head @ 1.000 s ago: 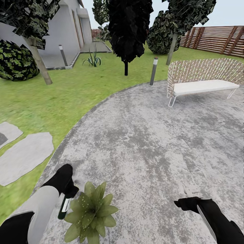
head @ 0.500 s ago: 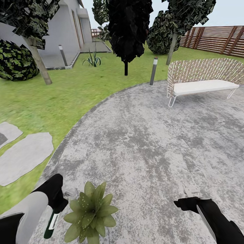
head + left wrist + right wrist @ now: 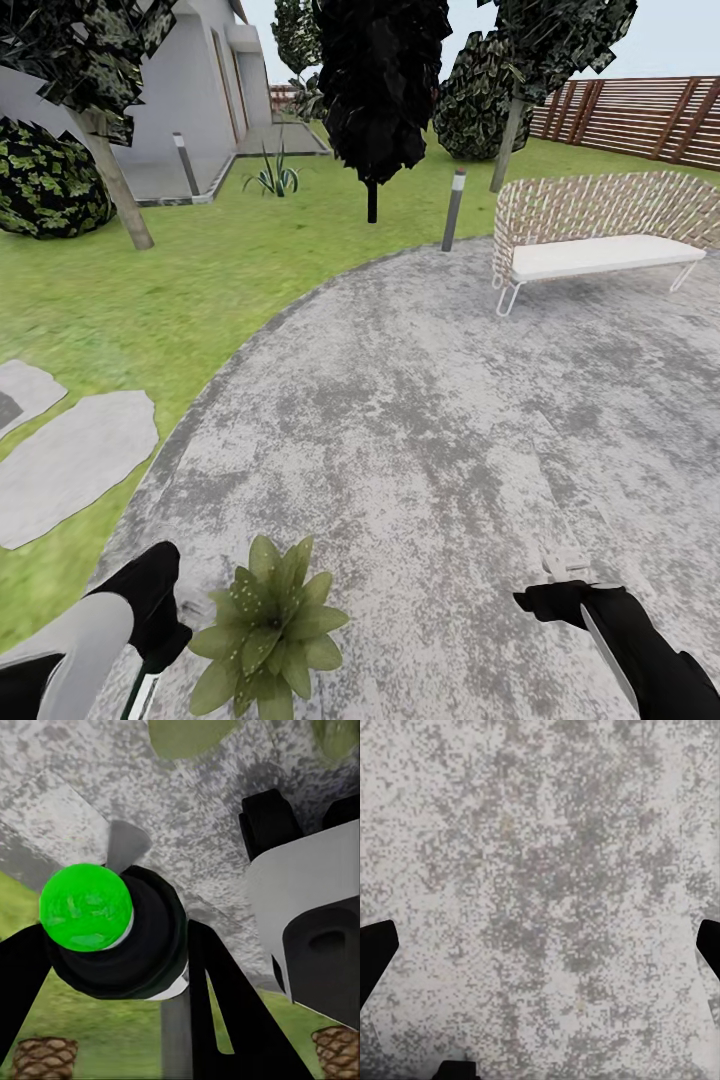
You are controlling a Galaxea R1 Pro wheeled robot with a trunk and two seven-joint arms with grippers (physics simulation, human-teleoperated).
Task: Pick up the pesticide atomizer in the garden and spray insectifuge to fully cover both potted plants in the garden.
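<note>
One potted plant [image 3: 266, 630], a low rosette of pointed green leaves, sits on the gravel patio [image 3: 430, 420] at the bottom of the head view. Just left of it is my left gripper [image 3: 150, 662], shut on the pesticide atomizer [image 3: 140, 697]. Only a sliver of the dark bottle shows at the frame's lower edge. The left wrist view looks along the atomizer [image 3: 112, 937] end-on, a dark round body with a bright green end, and black fingers [image 3: 225, 1005] hug both its sides. My right gripper [image 3: 563, 570] hovers open over bare gravel to the plant's right, its fingertips [image 3: 375, 952] wide apart.
A wicker bench [image 3: 590, 240] with a white seat stands at the patio's far right, with a bollard light [image 3: 453, 210] beside it. Grey stepping stones [image 3: 75, 465] lie in the lawn at left. Trees, dark bushes, a house wall and a slatted fence [image 3: 640, 115] line the back.
My left arm has drawn back and down toward the picture's lower left with the atomizer, away from the plant's leaves. The bottle has mostly slipped out of frame. The right arm has not moved.
</note>
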